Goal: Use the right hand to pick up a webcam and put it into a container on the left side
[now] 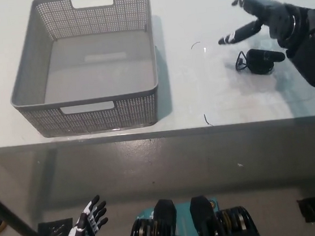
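Note:
A small black webcam (260, 60) with a curled cable lies on the white table (212, 100) at the right. My black right hand (263, 17) hovers just above and behind it, open, fingers spread and pointing left, holding nothing. A grey perforated basket (86, 63) stands on the table's left side, and nothing lies inside it. My white left hand (85, 231) hangs low at the bottom left, below the table edge, fingers apart.
The table's front edge (148, 133) runs across the middle of the view, with grey floor below it. A thin transparent sheet (222, 88) lies under the webcam. A dark table leg (9, 217) stands at the lower left.

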### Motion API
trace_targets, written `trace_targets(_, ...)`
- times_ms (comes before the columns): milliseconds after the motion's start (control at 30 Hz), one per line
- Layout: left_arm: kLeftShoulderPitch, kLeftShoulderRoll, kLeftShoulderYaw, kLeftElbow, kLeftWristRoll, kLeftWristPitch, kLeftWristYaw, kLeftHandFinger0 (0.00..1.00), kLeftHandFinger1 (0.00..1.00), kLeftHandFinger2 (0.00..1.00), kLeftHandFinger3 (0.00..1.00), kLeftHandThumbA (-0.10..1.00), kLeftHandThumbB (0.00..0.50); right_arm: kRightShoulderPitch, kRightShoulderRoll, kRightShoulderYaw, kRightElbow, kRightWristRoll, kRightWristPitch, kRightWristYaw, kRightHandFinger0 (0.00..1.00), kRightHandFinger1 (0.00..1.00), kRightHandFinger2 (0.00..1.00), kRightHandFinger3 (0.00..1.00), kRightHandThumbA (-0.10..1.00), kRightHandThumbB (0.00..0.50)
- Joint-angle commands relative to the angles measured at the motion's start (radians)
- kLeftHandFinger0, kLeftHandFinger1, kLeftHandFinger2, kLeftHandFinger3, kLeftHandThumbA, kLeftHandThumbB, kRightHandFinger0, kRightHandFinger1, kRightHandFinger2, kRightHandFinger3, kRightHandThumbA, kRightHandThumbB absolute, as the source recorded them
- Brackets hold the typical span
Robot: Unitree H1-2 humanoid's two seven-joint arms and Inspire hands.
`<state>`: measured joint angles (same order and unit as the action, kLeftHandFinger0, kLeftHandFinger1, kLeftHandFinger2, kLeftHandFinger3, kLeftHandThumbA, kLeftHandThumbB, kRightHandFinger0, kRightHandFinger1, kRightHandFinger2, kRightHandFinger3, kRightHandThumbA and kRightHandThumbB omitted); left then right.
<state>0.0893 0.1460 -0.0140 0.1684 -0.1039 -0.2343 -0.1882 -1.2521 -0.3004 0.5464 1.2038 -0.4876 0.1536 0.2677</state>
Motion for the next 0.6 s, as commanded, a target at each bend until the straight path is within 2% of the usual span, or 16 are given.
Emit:
trace_targets(0, -0.010, 0.004, 0.006, -0.010, -0.018, -0.031, -0.013, 1.00, 1.00, 1.00, 1.00, 1.00, 0.069, -0.087, 0.000, 0.014, 0.032, -0.027, -0.030, 0.053, 1.00, 1.00, 1.00, 1.00, 0.87, 0.500)
trace_targets(167, -0.007, -0.004, 0.010, -0.011, -0.025, -0.028, -0.011, 1.00, 1.00, 1.00, 1.00, 1.00, 0.066, -0.091, 0.005, 0.041, 0.090, -0.050, -0.058, 0.033, 1.00, 1.00, 1.00, 1.00, 0.93, 0.500)
trace_targets(233, -0.007, -0.004, 0.012, -0.007, -0.028, -0.032, -0.014, 1.00, 1.00, 1.00, 1.00, 1.00, 0.071, -0.092, 0.007, 0.049, 0.103, -0.056, -0.053, 0.031, 1.00, 1.00, 1.00, 1.00, 0.92, 0.500)
trace_targets(300, -0.008, -0.004, 0.012, -0.008, -0.024, -0.033, -0.012, 1.00, 1.00, 1.00, 1.00, 1.00, 0.066, -0.094, 0.010, 0.043, 0.120, -0.048, -0.040, 0.031, 1.00, 1.00, 1.00, 1.00, 0.84, 0.493)
trace_targets(433, -0.015, -0.002, 0.014, -0.006, -0.024, -0.033, -0.015, 1.00, 1.00, 1.00, 1.00, 1.00, 0.055, -0.089, 0.004, 0.029, 0.135, -0.042, -0.016, 0.013, 1.00, 1.00, 1.00, 1.00, 0.77, 0.485)
trace_targets(567, -0.011, -0.003, 0.017, -0.014, -0.029, -0.023, -0.015, 1.00, 1.00, 1.00, 1.00, 1.00, 0.043, -0.073, -0.002, 0.053, 0.151, -0.071, -0.018, -0.006, 1.00, 1.00, 1.00, 1.00, 0.81, 0.500)
